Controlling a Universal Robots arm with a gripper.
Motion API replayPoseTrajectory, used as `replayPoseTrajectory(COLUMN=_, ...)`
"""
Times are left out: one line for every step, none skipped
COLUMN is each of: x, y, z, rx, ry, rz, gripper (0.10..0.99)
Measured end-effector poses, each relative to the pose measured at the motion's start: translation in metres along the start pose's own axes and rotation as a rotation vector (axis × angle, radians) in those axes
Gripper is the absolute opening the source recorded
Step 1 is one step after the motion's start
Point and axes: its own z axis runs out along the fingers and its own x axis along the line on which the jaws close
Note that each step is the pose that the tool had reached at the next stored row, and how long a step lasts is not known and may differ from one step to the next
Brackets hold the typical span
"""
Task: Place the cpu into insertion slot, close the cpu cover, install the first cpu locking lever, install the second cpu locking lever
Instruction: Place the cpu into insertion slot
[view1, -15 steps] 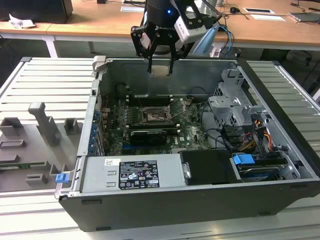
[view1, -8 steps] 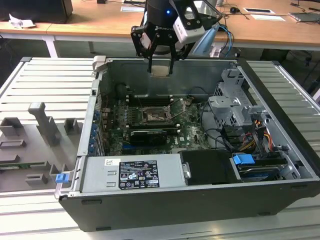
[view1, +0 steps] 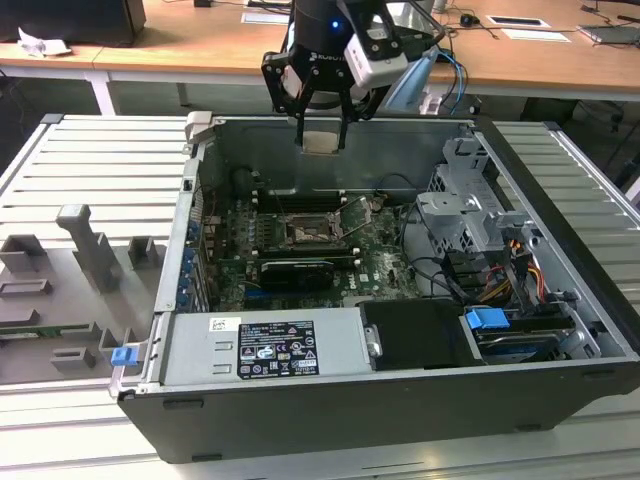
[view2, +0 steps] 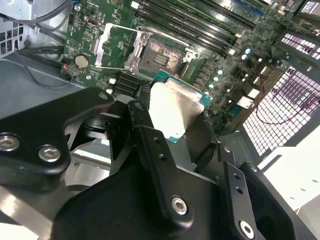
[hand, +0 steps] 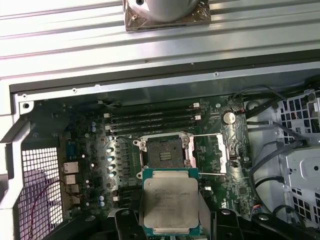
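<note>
Motherboard beneath, cpu level, metal face upward, in gripper

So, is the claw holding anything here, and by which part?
Yes. The claw grips the cpu by two opposite side edges, leaving its metal face uncovered.

The cpu has a pale, dull metal face over a green board edge, and the gripper is matt black metal with shiny screw heads. The cover is bright bare metal, the slot dark and matt in a bright metal frame. The table is ribbed, satin grey metal.
</note>
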Motion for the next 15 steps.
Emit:
replayPoseTrajectory(x=0.0000, y=0.0000, z=0.0000, rx=0.000, ry=-0.0003, rz=0.004, gripper=0.529)
replayPoseTrajectory(x=0.0000, y=0.0000, z=0.0001, rx=0.000, ry=-0.0005, rz=0.007, gripper=0.529)
replayPoseTrajectory(x=0.0000, y=0.0000, z=0.0001, rx=0.000, ry=-0.0007, rz=0.010, gripper=0.529)
replayPoseTrajectory(x=0.0000, y=0.0000, z=0.0001, rx=0.000, ry=-0.0009, rz=0.013, gripper=0.529)
replayPoseTrajectory(x=0.0000, y=0.0000, z=0.0001, rx=0.000, ry=-0.0012, rz=0.016, gripper=0.529)
replayPoseTrajectory(x=0.0000, y=0.0000, z=0.0002, rx=0.000, ry=-0.0013, rz=0.019, gripper=0.529)
replayPoseTrajectory(x=0.0000, y=0.0000, z=0.0002, rx=0.000, ry=-0.0016, rz=0.022, gripper=0.529)
replayPoseTrajectory(x=0.0000, y=0.0000, z=0.0002, rx=0.000, ry=-0.0019, rz=0.025, gripper=0.529)
replayPoseTrajectory(x=0.0000, y=0.0000, z=0.0002, rx=0.000, ry=-0.0021, rz=0.028, gripper=0.529)
replayPoseTrajectory(x=0.0000, y=0.0000, z=0.0003, rx=-0.001, ry=-0.0022, rz=0.031, gripper=0.529)
replayPoseTrajectory(x=0.0000, y=0.0000, z=0.0003, rx=-0.001, ry=-0.0027, rz=0.036, gripper=0.529)
replayPoseTrajectory(x=0.0000, y=0.0000, z=0.0004, rx=-0.001, ry=-0.0030, rz=0.041, gripper=0.529)
replayPoseTrajectory(x=0.0000, y=0.0000, z=0.0004, rx=-0.001, ry=-0.0033, rz=0.046, gripper=0.529)
replayPoseTrajectory(x=0.0000, y=0.0000, z=0.0004, rx=-0.001, ry=-0.0036, rz=0.049, gripper=0.529)
replayPoseTrajectory(x=0.0000, y=0.0000, z=0.0004, rx=-0.001, ry=-0.0037, rz=0.051, gripper=0.529)
